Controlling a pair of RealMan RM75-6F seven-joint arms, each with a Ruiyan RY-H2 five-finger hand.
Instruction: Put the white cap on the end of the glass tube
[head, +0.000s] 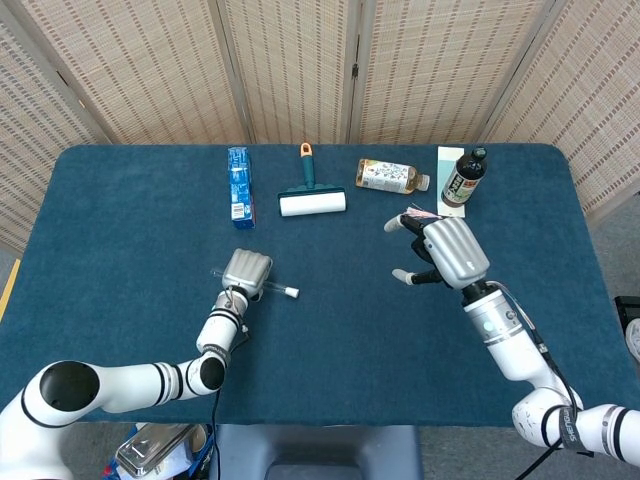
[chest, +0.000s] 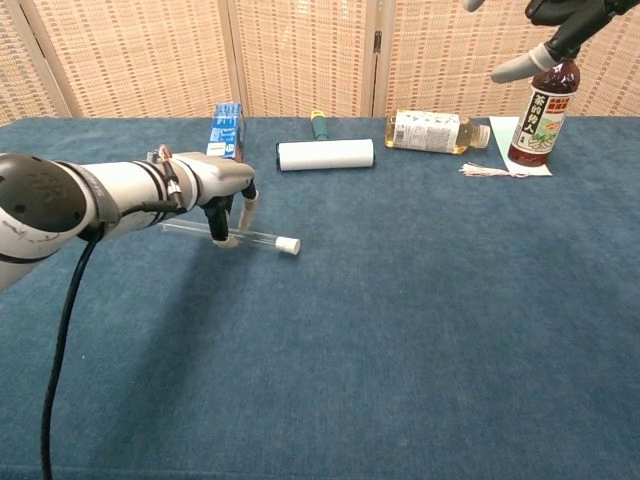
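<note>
Taking the roller as landmark: the left hand sits well in front of it and to its left, fingers opening round the tube, which lies level on the table. The cap already sits on the tube's right end. The tube looks light, stiff, smooth and breakable glass, so I judge a gentle hold near its middle safest, with no squeeze on the bare end; the cap likely needs only a light push.

Left of the roller lies a blue box, contents unseen. Right of the roller lies a bottle on its side, holding pale yellow liquid. Further right stands a dark bottle, upright and capped. In front of that, the right hand hovers, fingers spread, holding nothing
</note>
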